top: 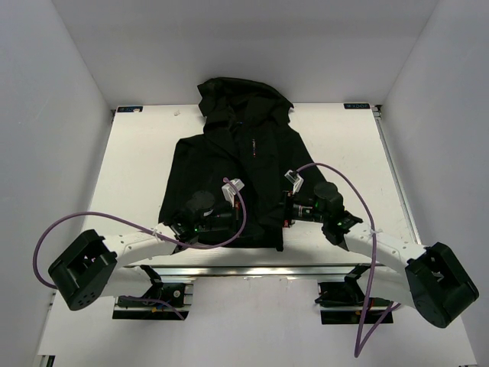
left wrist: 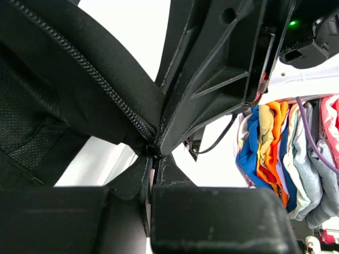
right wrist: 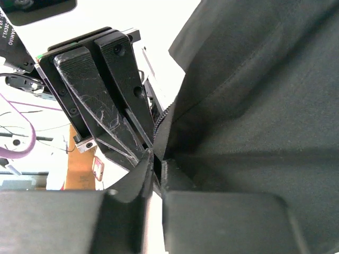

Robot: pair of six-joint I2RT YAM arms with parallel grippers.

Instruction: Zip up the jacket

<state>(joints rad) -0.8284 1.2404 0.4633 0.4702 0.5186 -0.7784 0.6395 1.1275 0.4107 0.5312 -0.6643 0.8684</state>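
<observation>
White table [top: 137, 153], jacket [top: 229, 168] lengthwise — hood [top: 241, 95] pointing away

Bright, glaring whites (near foreground perhaps soft)

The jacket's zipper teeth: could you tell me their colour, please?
The teeth are black, clearest in the left wrist view.

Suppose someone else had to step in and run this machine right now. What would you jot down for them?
Left gripper: shut on one front edge of the jacket, at the hem.
Right gripper: shut on the facing edge, tip to tip with the left.
Jacket: flat on the table, hood at the far side.
Done: both edges pinched.
Left to do: zipper teeth lie apart at the hem; zipping not yet begun.
</observation>
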